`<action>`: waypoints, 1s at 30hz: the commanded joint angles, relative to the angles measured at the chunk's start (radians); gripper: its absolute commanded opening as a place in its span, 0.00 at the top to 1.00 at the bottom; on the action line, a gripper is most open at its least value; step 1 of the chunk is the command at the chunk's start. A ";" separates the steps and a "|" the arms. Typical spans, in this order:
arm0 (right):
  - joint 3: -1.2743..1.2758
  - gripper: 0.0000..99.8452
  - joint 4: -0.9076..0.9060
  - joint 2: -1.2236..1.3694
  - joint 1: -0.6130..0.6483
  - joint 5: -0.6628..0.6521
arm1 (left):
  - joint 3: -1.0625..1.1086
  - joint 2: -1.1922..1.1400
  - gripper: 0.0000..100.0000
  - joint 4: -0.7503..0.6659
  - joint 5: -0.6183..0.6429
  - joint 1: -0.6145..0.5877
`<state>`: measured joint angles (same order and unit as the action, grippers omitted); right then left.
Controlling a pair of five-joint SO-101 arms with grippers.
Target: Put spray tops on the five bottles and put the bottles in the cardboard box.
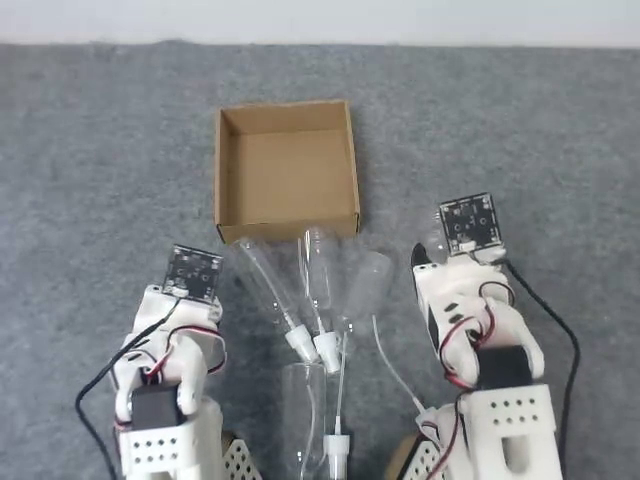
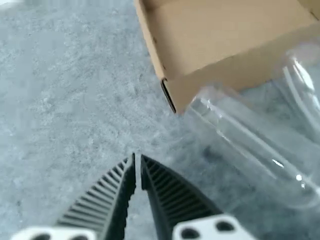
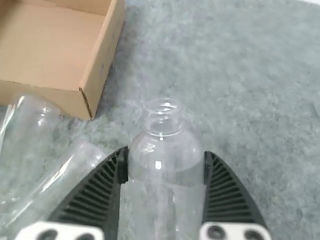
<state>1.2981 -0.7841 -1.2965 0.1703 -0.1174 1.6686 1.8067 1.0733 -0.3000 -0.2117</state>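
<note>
Clamping a clear uncapped bottle [image 3: 162,132], the right tool [image 3: 165,153] has its black ribbed fingers [image 3: 102,192] pressed on either side of the body. The open neck pokes out just past the fingertips, over the grey worktop [image 3: 250,75].

Over to the left tool [image 2: 137,164]: its fingers are drawn narrow, just a thin slit between them and nothing in it, low above the worktop.

The cardboard box [image 1: 285,170] sits open-topped ahead of both tools, roughly midway between them. From the left tool, the box's near corner is just ahead. From the right tool, the box is ahead and off toward the other arm.

Between the two tools lies a cluster of three clear bottles [image 1: 320,265], side by side. Their bases are up near the box's front wall and their necks point back toward the arms. Two of them show white spray tops [image 1: 300,345]; I cannot tell how the third one's neck is finished.

Farther back, behind both tools, lies another clear bottle [image 1: 300,400]. Just beside it is a white spray head [image 1: 338,448] whose thin tube runs forward toward the box. A second thin tube [image 1: 392,372] curves across the worktop, close to the right arm's inner side.
</note>
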 commanded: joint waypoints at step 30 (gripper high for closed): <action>0.087 0.91 0.024 -0.245 -0.010 0.009 | -0.409 -0.069 0.83 0.126 -0.086 0.006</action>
<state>1.3993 -0.7841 -1.5190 0.1703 -0.1174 1.3909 1.8067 1.1592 -0.3767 -0.2102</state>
